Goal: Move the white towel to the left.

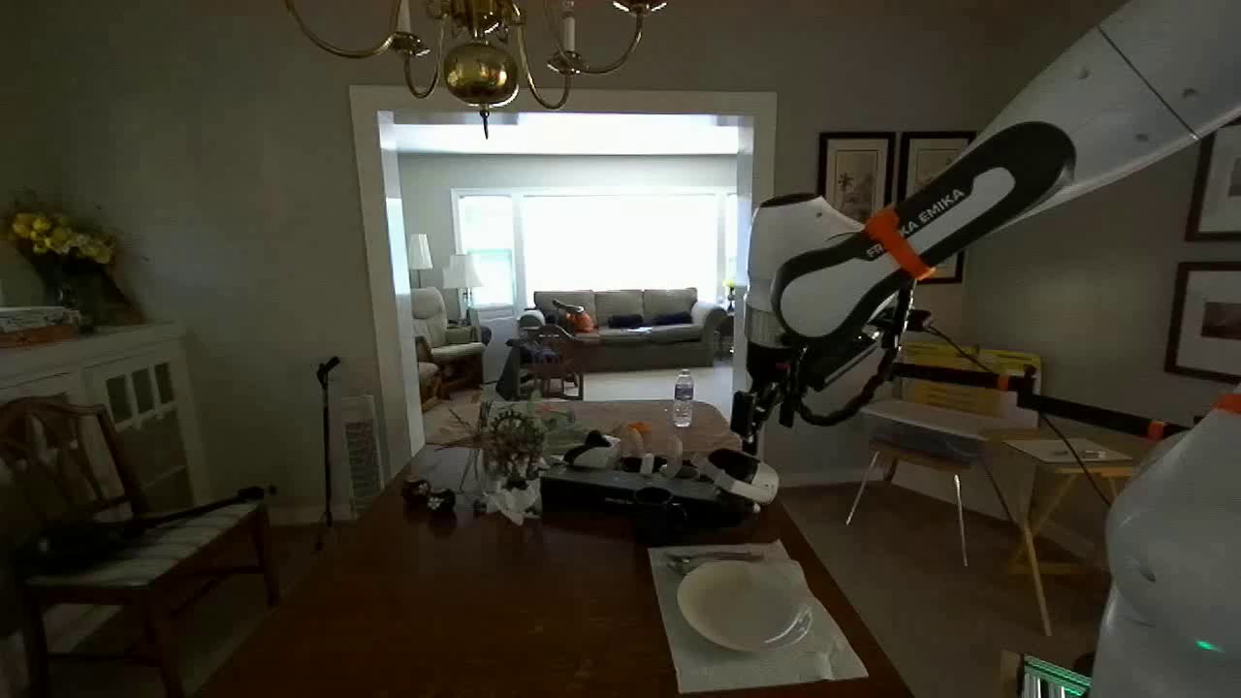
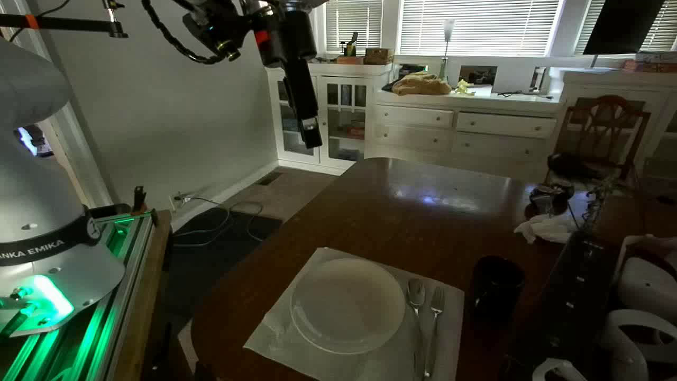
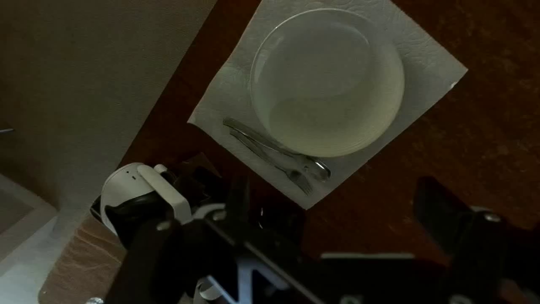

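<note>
In an exterior view the white towel lies flat at the near right of the wooden table, close to the table's right edge. Its middle is hidden by a single round plate. In an exterior view, where the lower border cuts off the cloth's near corner, one spoon and one fork lie side by side on it, right of the plate. Whether the spoon touches the plate I cannot tell. The wrist view loses the towel's upper corner.

The gripper hangs well apart from the cloth, its jaws parted wide. Its two fingers are dark, and the left one blends into the black things behind it.

One dark cup stands just right of the towel, its inside too dark to read. Farther right, white gear runs out of that view; its pieces overlap too much to count. One water bottle stands at the far end, and one brass chandelier is cut off at the top.
</note>
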Controlling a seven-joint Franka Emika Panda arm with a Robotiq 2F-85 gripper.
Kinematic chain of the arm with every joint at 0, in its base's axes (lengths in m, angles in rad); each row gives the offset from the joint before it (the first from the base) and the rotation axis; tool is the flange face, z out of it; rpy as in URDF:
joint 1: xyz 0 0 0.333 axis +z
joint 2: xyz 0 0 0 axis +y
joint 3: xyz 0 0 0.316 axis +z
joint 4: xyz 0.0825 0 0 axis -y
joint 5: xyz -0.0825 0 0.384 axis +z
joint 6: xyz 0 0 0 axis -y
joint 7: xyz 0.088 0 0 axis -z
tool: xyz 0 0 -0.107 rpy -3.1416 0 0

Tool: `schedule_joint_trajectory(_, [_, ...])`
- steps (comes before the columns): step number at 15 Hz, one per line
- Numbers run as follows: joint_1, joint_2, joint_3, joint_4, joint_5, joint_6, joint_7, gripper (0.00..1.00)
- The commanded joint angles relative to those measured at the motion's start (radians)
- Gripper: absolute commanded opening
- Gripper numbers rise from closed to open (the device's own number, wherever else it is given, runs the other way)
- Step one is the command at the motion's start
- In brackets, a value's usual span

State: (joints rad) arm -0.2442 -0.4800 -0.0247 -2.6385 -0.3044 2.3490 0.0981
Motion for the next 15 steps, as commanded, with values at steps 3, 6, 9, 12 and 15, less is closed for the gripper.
schedule_joint_trajectory(3, [0.011,-0.001,-0.01,0.002,-0.005,-0.005,0.004,1.0])
schedule_joint_trajectory(6, [0.011,-0.001,-0.01,0.002,-0.005,-0.005,0.004,1.0])
schedule_joint_trajectory(9, [0.011,-0.001,-0.01,0.002,-0.005,-0.005,0.004,1.0])
schedule_joint_trajectory(12, [0.042,0.042,-0.014,-0.002,0.016,0.049,-0.024,1.0])
schedule_joint_trajectory(15, [0.118,0.075,-0.037,-0.016,0.083,0.115,-0.121,1.0])
